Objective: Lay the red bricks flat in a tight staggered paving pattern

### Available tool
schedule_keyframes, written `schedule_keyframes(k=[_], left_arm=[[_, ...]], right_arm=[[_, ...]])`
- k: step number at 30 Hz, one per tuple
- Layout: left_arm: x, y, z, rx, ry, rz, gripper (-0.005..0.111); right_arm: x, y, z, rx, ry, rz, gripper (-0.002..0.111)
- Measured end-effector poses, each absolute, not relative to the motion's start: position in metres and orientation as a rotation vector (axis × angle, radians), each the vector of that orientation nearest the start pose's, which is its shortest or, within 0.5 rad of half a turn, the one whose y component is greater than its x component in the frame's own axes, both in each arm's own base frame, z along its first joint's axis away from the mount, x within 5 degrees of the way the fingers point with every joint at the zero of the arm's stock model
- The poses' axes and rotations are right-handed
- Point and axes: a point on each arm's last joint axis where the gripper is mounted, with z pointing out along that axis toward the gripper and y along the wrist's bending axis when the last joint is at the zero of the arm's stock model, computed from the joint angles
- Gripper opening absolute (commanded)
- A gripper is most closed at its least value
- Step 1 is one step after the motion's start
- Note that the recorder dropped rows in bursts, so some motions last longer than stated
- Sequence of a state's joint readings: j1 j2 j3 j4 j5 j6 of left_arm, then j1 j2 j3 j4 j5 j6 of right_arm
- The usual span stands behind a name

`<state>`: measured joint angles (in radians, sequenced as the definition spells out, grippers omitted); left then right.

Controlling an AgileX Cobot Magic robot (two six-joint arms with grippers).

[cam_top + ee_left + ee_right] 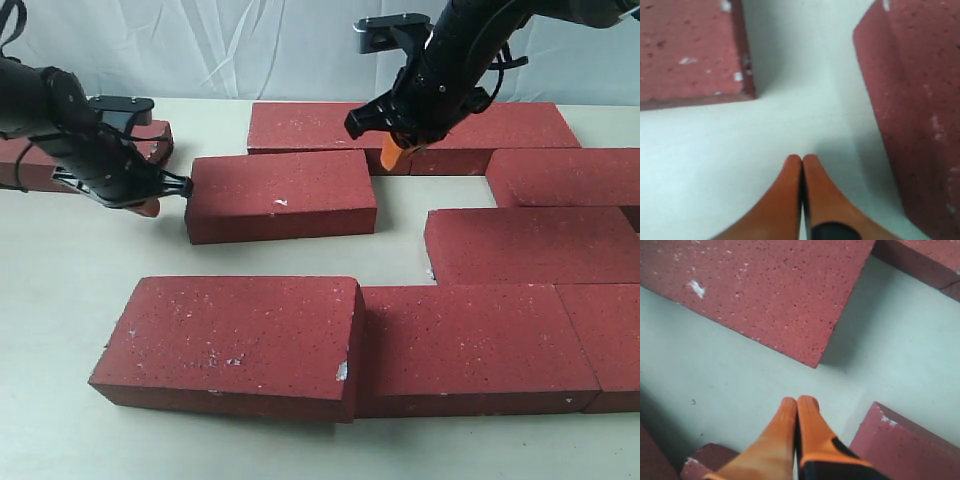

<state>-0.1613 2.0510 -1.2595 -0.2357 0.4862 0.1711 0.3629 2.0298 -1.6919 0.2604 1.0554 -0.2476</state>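
Resting on the pale table (60, 300), the rough dark red rectangular paver bricks (280, 195) formed loose staggered rows with gaps. The left gripper (150, 207) and right gripper (393, 152) were closed, empty.

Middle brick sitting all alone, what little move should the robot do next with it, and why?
Probably the left gripper, shut beside the end of the middle brick, should push it toward the right-hand brick. Bare table shows between them, and a tight pattern needs that gap closed.
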Motion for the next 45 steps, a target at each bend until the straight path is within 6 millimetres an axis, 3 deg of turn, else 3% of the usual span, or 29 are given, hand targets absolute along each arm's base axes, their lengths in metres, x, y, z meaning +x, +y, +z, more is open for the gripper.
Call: schedule_keyframes(k=[4,14,22,37,45], left_arm=[[0.395,-0.066,0.129,0.143,2.795,-0.171,0.0],[0.391,-0.07,0.129,0.124,2.823,-0.188,0.0],[0.391,-0.076,0.122,0.113,2.836,-0.209,0.0],[0.398,-0.09,0.127,0.043,2.727,-0.442,0.0],[0.405,-0.092,0.122,-0.005,2.668,-0.477,0.0]], right_arm=[[0.393,0.184,0.234,-0.722,2.774,0.449,-0.001],[0.367,0.23,0.233,-0.892,2.743,0.477,-0.001],[0.36,0.259,0.199,-0.985,2.779,0.482,-0.001],[0.363,0.261,0.164,-0.938,2.778,0.459,-0.001],[0.372,0.264,0.156,-0.785,2.736,0.46,-0.001]])
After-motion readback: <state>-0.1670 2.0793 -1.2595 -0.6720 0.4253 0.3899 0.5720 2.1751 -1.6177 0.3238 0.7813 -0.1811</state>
